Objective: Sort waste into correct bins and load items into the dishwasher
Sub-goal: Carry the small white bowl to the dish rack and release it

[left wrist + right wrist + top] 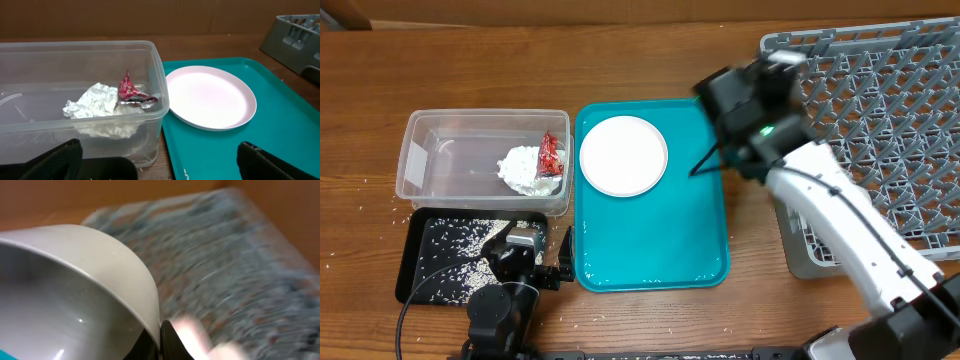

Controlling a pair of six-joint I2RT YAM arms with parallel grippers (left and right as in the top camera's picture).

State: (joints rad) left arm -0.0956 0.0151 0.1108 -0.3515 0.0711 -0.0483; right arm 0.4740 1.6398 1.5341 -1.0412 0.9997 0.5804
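Observation:
My right gripper [768,82] is shut on the rim of a white bowl [75,290] and holds it in the air at the left edge of the grey dish rack [880,110]; the rack is motion-blurred in the right wrist view [240,260]. The white plate [623,154] lies on the teal tray [650,250]. The white tissue wad [527,170] and red wrapper [551,153] lie in the clear tub [420,150]. Rice grains [455,245] lie in the black tray [415,285]. My left gripper [160,167] is open and empty, in the air over the black tray's right edge. The chopsticks are out of view.
A few rice grains lie loose on the wooden table around the black tray and on the teal tray's near edge [185,172]. A pale pinkish blur [200,335] sits by my right finger; I cannot tell what it is.

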